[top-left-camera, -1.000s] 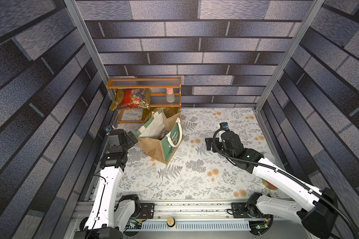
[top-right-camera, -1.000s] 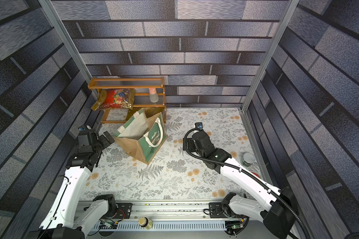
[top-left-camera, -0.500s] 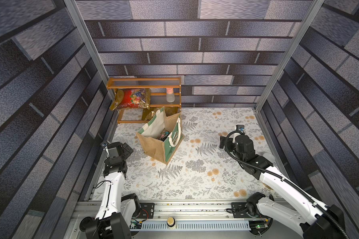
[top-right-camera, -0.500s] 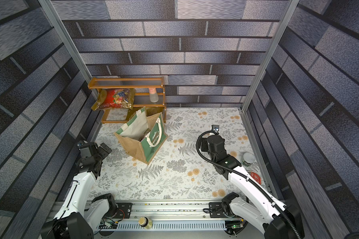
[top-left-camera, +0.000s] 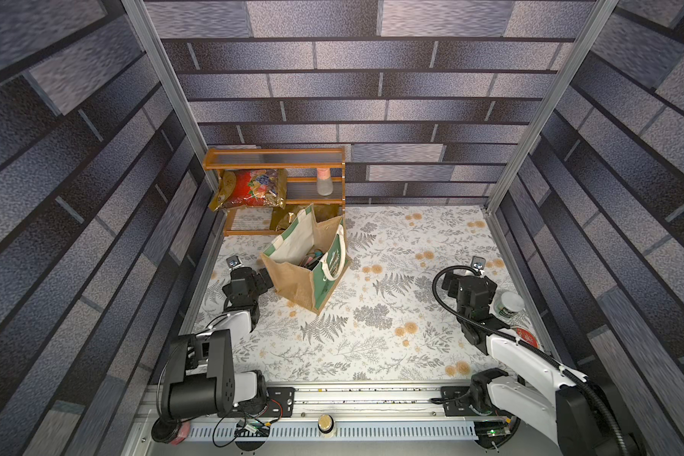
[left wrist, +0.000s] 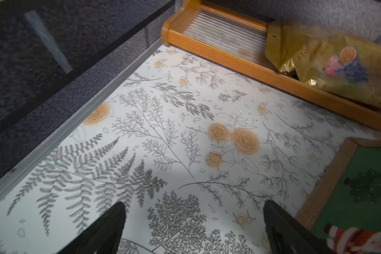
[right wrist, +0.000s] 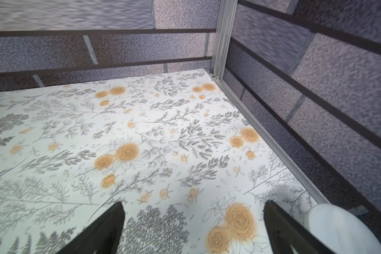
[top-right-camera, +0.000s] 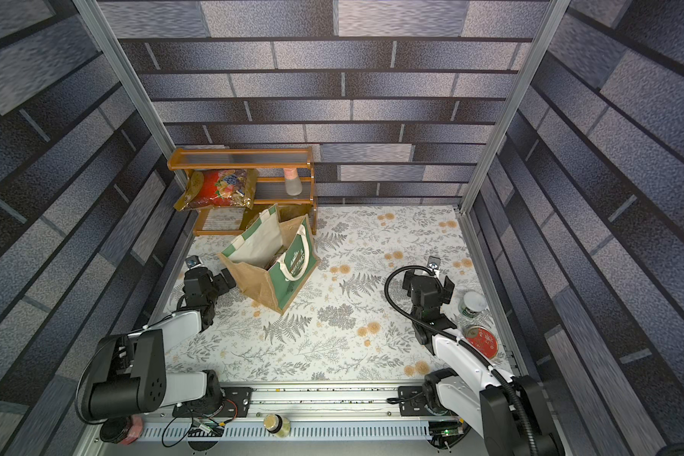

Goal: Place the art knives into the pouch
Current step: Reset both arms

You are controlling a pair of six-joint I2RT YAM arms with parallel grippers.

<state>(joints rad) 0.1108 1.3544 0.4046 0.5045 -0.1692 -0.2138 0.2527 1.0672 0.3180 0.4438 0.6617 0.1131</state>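
Note:
The pouch [top-left-camera: 297, 282] is a tan burlap tote with a green front panel and white rope handles, standing open at the back left of the table in both top views [top-right-camera: 260, 282]. Several small dark items lie inside it; I cannot make out the art knife among them or anywhere else. My left gripper [top-left-camera: 266, 277] hangs open and empty just left of the pouch, low over the cloth [left wrist: 194, 211]; the pouch's green panel [left wrist: 372, 167] with a Santa figure fills one corner of the left wrist view. My right gripper [top-left-camera: 468, 278] is open and empty at the right side [right wrist: 193, 209].
A wooden shelf [top-left-camera: 273, 154] stands at the back left, holding a gold-and-red snack bag [top-left-camera: 249, 189] and a small bottle [top-left-camera: 324, 182]. A white jar [top-left-camera: 508, 303] and a red tin [top-left-camera: 526, 337] sit by the right wall. The jar [right wrist: 339, 228] is beside my right fingers.
The right gripper has drawn away from the middle toward the right wall, next to the white jar. The left arm has folded down toward its base, its gripper staying left of the pouch.

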